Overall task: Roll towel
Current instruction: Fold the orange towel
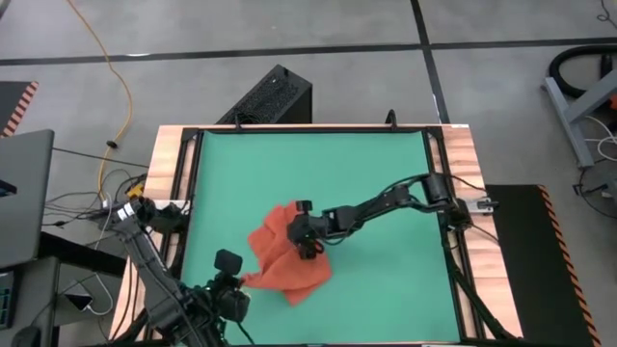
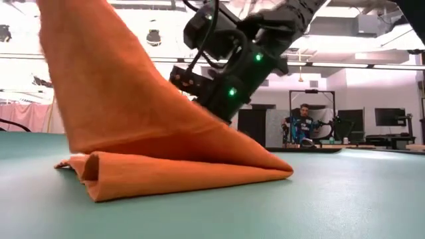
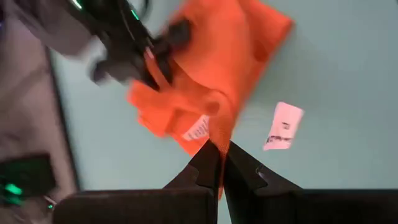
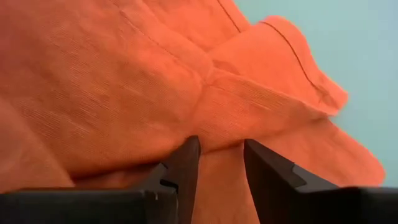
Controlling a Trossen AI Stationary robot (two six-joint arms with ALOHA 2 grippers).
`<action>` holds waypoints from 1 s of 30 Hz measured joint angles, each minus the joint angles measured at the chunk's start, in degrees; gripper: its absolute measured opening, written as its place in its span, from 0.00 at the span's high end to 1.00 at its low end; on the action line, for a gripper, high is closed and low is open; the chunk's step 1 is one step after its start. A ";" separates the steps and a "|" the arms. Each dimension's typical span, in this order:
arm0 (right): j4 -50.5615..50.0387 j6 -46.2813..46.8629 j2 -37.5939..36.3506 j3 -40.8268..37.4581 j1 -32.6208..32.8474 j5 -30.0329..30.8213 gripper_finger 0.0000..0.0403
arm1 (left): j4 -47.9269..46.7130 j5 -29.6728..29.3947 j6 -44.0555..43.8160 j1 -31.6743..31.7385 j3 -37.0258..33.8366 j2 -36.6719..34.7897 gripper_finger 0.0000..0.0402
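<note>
The green mat (image 1: 386,173) fills the middle of the high view, and the towel (image 1: 284,253) lies crumpled on its lower left part, below and left of centre. In the low view the towel (image 2: 166,159) shows a flat folded base on the mat with a tall sheet of cloth rising to the upper left of the frame, so one corner is held up in the air.

That raised corner runs toward the lower left of the high view, where the left gripper (image 1: 241,282) has its fingers pinched tight on the towel's edge; the left wrist view shows the cloth clamped between them (image 3: 219,163), with a white tag (image 3: 198,129) just above.

The right gripper (image 1: 308,249) reaches in from the right and sits on the towel's upper right part. Its fingers stand partly apart over a ridge of cloth (image 4: 217,152), not clearly gripping it.

The towel's long axis likely runs from the left gripper up and right toward the right gripper, so any roll probably turns on that stretched line.
</note>
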 joint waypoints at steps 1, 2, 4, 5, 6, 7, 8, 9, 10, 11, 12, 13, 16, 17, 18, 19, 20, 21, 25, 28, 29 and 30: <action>-0.95 2.22 0.02 -0.38 0.19 0.06 0.63 | -0.04 -2.69 1.05 0.13 0.00 -0.05 1.00; -2.62 4.22 0.04 -0.58 0.65 0.00 0.64 | -0.20 -4.89 2.32 0.75 -0.23 -0.22 1.00; -3.84 7.93 -0.58 -0.84 2.09 0.31 0.66 | 0.03 -7.95 4.70 1.88 -2.55 -1.59 1.00; -3.71 9.28 -0.99 -0.84 3.00 1.04 0.66 | 0.03 -9.00 4.86 2.89 -4.12 -2.35 1.00; -3.02 10.25 -1.13 -0.88 4.01 1.89 0.67 | 0.01 -9.43 4.96 4.22 -6.17 -3.35 1.00; -2.08 10.70 -1.50 -0.91 5.03 2.34 0.67 | 0.01 -9.52 5.00 5.26 -8.76 -4.60 1.00; -1.41 10.80 -1.91 -1.00 6.16 2.93 0.67 | -0.04 -9.78 4.76 6.24 -11.84 -6.13 1.00; -0.25 10.55 -2.07 -1.08 7.26 3.43 0.68 | 0.14 -10.48 4.40 7.53 -15.02 -7.71 1.00; 0.89 9.69 -2.27 -1.12 8.26 4.35 0.68 | 0.45 -11.73 3.84 8.79 -18.27 -9.54 1.00; 1.85 8.32 -2.72 -1.20 9.05 5.12 0.68 | 0.96 -12.91 3.03 9.88 -21.79 -11.57 1.00; 2.63 6.68 -3.38 -1.34 9.75 5.68 0.68 | 1.44 -14.07 2.16 11.00 -25.31 -13.76 1.00; 3.85 5.02 -4.03 -1.41 10.10 6.25 0.68 | 2.29 -14.90 1.34 12.00 -28.66 -15.98 1.00; 8.09 1.29 -7.84 -1.20 9.55 7.96 0.68 | 8.39 -15.86 1.78 14.67 -37.60 -23.35 1.00; 9.32 0.53 -9.41 -1.07 9.07 8.00 0.68 | 11.12 -16.03 3.38 15.25 -39.98 -25.83 1.00; 10.36 0.01 -10.76 -1.01 8.63 7.95 0.68 | 14.10 -15.91 5.59 15.71 -41.98 -28.19 1.00; 11.46 -0.59 -11.85 -0.99 8.14 7.58 0.68 | 17.33 -15.74 8.76 16.07 -43.83 -30.19 1.00; 12.62 -1.52 -12.92 -1.01 7.59 6.79 0.68 | 20.63 -15.09 12.88 16.52 -45.29 -32.07 1.00; 13.95 -2.64 -13.66 -1.01 7.08 5.66 0.68 | 24.45 -14.31 17.36 16.86 -46.59 -33.97 1.00; 18.52 -4.48 -15.19 -0.99 3.89 0.45 0.68 | 36.88 -10.47 31.71 18.31 -48.86 -39.38 1.00; 19.06 -2.27 -14.42 -0.97 0.57 -6.81 0.66 | 42.13 -6.04 36.78 18.77 -48.89 -42.04 1.00; 18.82 -1.13 -14.23 -1.02 -0.45 -9.64 0.64 | 43.31 -4.74 37.62 18.76 -48.89 -42.80 1.00; 18.33 0.00 -13.86 -1.12 -1.35 -12.45 0.62 | 43.86 -3.91 37.99 18.74 -48.89 -43.46 1.00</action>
